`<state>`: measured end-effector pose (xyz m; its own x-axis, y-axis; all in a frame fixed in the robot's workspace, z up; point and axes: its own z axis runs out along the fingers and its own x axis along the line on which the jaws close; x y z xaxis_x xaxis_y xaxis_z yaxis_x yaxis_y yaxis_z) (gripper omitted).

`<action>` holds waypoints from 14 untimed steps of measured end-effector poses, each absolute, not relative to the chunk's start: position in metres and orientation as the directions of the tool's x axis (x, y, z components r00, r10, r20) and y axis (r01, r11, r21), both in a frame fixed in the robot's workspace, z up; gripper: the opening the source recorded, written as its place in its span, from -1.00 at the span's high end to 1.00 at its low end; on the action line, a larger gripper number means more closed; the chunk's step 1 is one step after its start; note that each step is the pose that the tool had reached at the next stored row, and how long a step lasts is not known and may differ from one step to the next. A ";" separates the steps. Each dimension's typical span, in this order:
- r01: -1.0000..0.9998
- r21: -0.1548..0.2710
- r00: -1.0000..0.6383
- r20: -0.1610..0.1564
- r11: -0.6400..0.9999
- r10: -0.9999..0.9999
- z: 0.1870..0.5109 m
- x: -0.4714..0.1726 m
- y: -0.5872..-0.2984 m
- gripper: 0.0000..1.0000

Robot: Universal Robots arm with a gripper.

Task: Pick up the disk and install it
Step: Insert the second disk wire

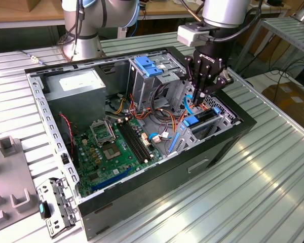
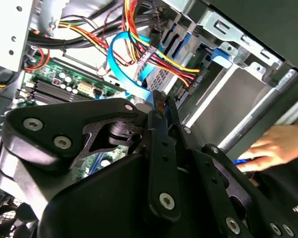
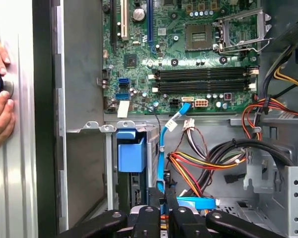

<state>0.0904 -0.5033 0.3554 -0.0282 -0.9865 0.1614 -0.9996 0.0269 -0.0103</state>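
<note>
Disk [image 1: 191,121] slotted edge-on in the grey sheet-metal drive cage [image 1: 220,117], at the open computer case's [image 1: 142,197] corner on the exterior view's right; boxy blue plastic end [image 3: 131,154] showing. Just above, black gripper [image 1: 198,103], slim fingers [image 2: 159,129] drawn together, tips at a flat blue ribbon cable [image 3: 162,148]; pinched or merely touching, impossible to tell. Beyond, green motherboard [image 1: 114,147], bundled red, yellow and orange wires [image 3: 198,166]. On the ribbed aluminium worktop [image 1: 253,187], a person's hand [image 3: 0,99].

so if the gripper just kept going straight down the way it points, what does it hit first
Most likely the light blue cable among the loose wires in the computer case; the gripper sits right over it, fingers together, though depth is hard to judge.
</note>
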 end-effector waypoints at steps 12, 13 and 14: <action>-0.998 -0.059 -0.031 0.113 0.024 -0.993 0.354 0.085 -0.521 0.68; -0.998 -0.059 -0.031 0.112 0.024 -0.993 0.354 0.084 -0.523 0.68; -0.998 -0.062 -0.031 0.109 0.024 -0.994 0.354 0.084 -0.525 0.68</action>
<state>0.0836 -0.5250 0.3536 -0.0309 -0.9935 0.1094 -0.9978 0.0242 -0.0618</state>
